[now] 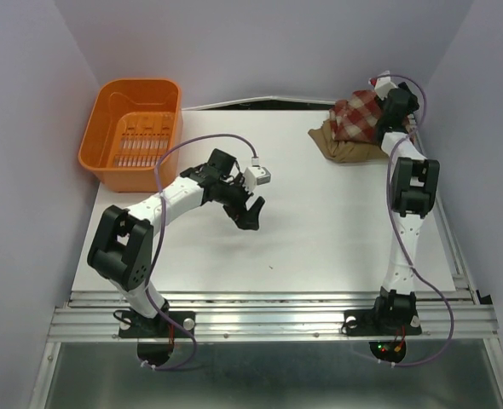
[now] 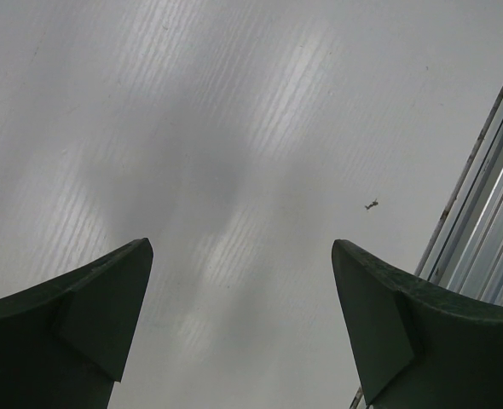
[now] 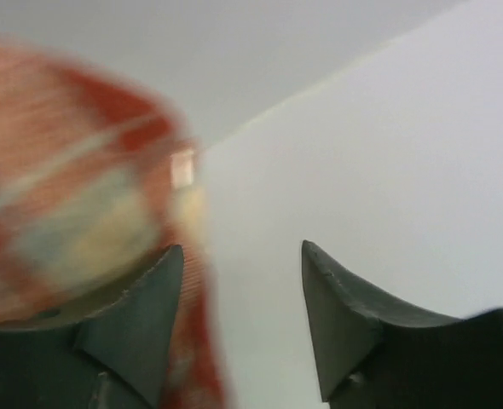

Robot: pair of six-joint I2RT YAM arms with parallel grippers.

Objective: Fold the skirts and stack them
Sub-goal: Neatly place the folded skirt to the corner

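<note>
Plaid skirt [image 1: 355,116], tan skirt [image 1: 340,153] beneath (tan overhead only)

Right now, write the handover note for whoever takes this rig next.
Left gripper: fingers apart, empty, hovering over the middle of the table.
Right gripper: fingers apart at the far right corner. Plaid cloth is beside one finger, nothing between them.
Skirts: plaid skirt lies on tan skirt, a loose heap in that corner. Floral skirt is not in view.
Done: two stacked, though how neatly is unclear.
Left: find, fold and add the floral skirt, and probably tidy the pile.
</note>
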